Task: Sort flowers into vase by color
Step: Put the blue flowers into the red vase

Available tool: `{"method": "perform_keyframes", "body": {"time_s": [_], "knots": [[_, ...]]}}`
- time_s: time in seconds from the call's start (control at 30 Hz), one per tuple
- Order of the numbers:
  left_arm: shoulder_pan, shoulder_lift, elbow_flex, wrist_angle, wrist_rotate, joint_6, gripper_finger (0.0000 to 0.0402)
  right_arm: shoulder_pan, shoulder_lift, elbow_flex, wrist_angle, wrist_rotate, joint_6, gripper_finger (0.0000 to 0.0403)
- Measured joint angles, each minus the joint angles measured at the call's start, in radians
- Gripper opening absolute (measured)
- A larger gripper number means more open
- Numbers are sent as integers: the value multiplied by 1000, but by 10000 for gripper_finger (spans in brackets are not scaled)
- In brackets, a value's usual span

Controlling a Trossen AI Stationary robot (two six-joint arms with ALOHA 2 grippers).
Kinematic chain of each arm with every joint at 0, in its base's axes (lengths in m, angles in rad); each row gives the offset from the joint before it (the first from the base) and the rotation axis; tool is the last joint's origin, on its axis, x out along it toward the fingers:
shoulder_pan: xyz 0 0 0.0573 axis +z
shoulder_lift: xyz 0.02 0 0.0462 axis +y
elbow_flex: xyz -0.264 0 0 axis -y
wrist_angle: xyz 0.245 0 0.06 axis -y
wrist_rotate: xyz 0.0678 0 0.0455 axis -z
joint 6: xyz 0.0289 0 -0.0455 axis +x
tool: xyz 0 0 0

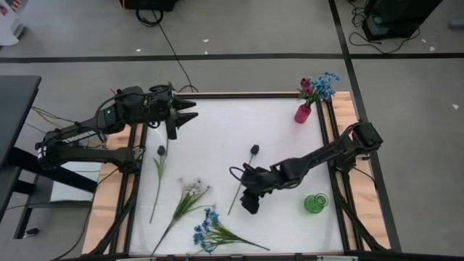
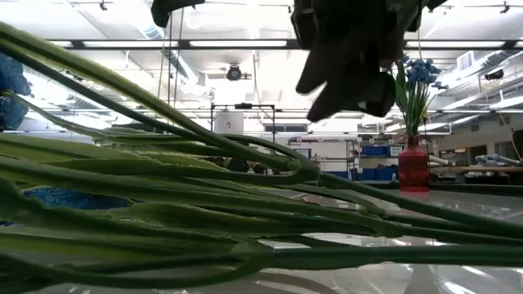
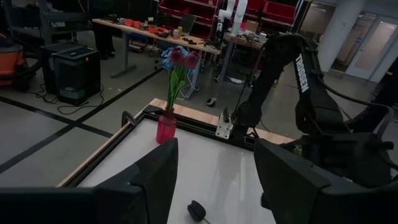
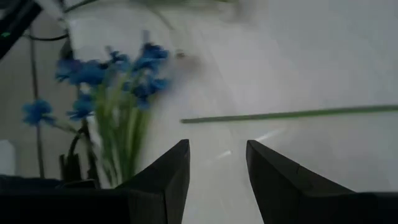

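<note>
Several flowers lie flat on the white table (image 1: 217,130): a dark-bud stem (image 1: 156,181), a white cluster (image 1: 191,190), a blue cluster (image 1: 208,230) and a second dark-bud stem (image 1: 243,181). A pink vase (image 1: 302,113) at the far right corner holds blue and red flowers (image 1: 319,87). A green vase (image 1: 316,203) stands near the right edge. My right gripper (image 1: 250,203) hangs open over the table, just right of the second stem's lower end; its wrist view shows the blue cluster (image 4: 112,68) and a green stem (image 4: 286,114) ahead. My left gripper (image 1: 187,116) waits open at the far left.
Wooden rails (image 1: 109,196) frame the table on both sides. The low view is filled by green stems (image 2: 204,212) lying close to the lens, with the pink vase (image 2: 413,163) behind. The table's far part between the two arms is bare white surface.
</note>
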Motion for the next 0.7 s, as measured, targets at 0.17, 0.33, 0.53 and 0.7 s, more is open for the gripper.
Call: {"method": "perform_keyframes", "body": {"time_s": [0.17, 0.33, 0.53, 0.7], "knots": [[0, 0, 0, 0, 0, 0, 218, 16, 0, 0, 73, -8, -36, 166], [0, 0, 0, 0, 0, 0, 218, 14, 0, 0, 123, -44, -133, 166], [0, 0, 0, 1, 0, 0, 218, 24, 0, 0, 143, -147, -237, 166], [0, 0, 0, 0, 0, 0, 218, 85, 0, 0, 142, -188, -285, 166]]}}
